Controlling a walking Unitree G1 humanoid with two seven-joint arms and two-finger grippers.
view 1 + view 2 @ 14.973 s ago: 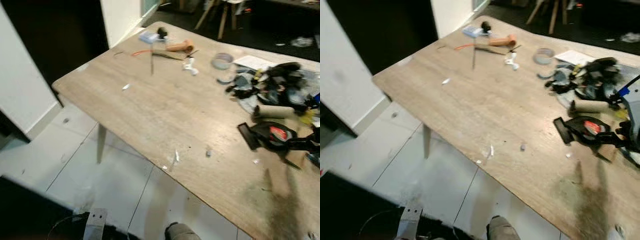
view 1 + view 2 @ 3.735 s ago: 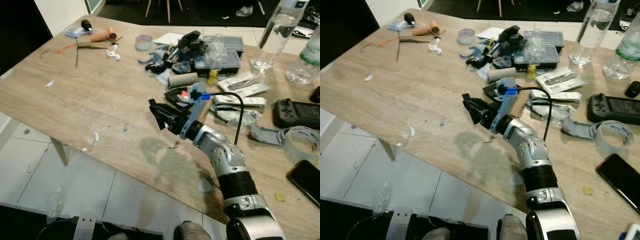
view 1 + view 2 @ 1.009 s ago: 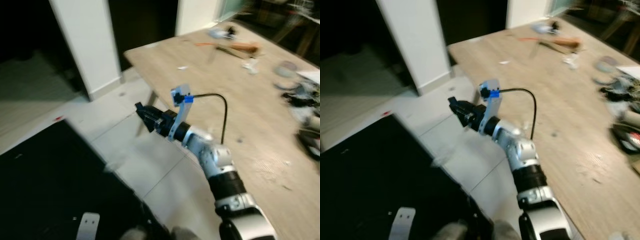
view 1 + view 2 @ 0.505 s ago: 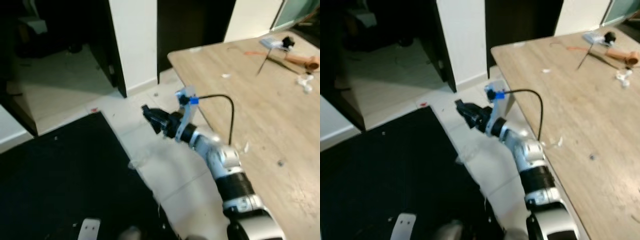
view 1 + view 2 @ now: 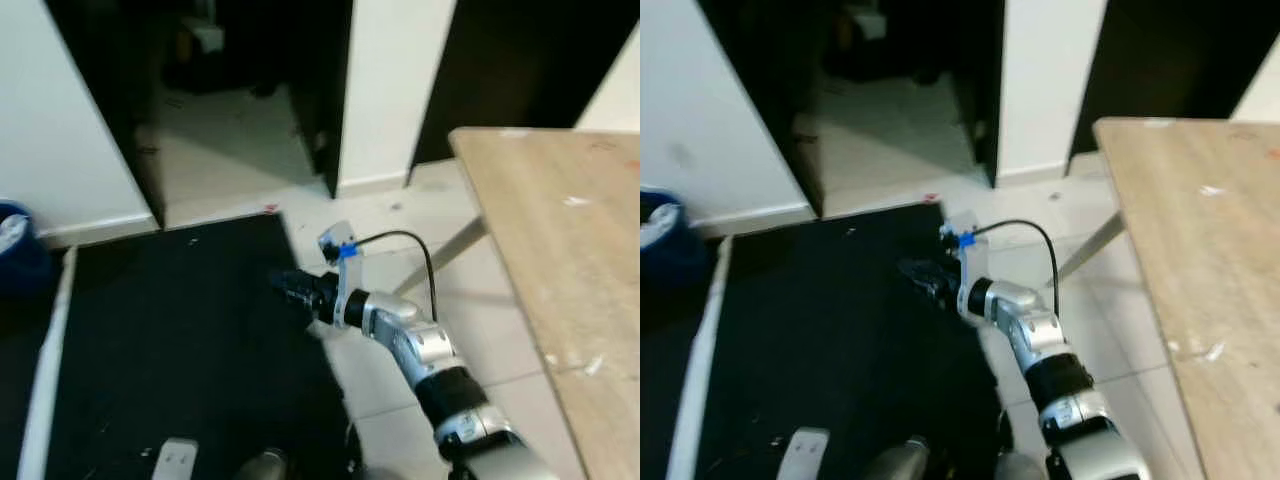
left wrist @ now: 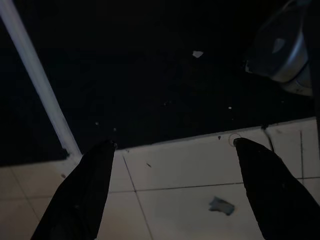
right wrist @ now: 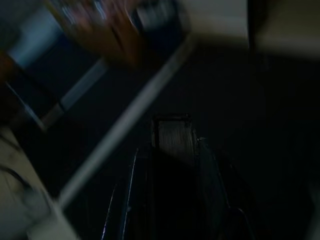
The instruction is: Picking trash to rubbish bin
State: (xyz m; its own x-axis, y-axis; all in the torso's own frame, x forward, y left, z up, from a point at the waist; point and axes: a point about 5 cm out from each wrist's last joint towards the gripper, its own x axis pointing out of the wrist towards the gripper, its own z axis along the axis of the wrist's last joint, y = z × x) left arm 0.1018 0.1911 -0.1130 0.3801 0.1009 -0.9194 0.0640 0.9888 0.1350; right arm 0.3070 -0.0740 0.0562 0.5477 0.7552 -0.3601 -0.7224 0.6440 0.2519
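Table point(image 5: 560, 230) at right; mat point(image 5: 170, 360) on floor at left; bin point(image 5: 18, 255) far left beside wall point(image 5: 70, 130)

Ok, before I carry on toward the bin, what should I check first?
1. Blue bin in sight: ok, at the far left past the black mat.
2. Right tool over the bin: not ok, it hangs over the mat, well short.
3. Trash held in the right tool: cannot tell, the right wrist view is dark and blurred.
4. Left tool free: ok, open, pointing at the floor.
5. Right arm clear of the table: ok, the table stands off to the right.
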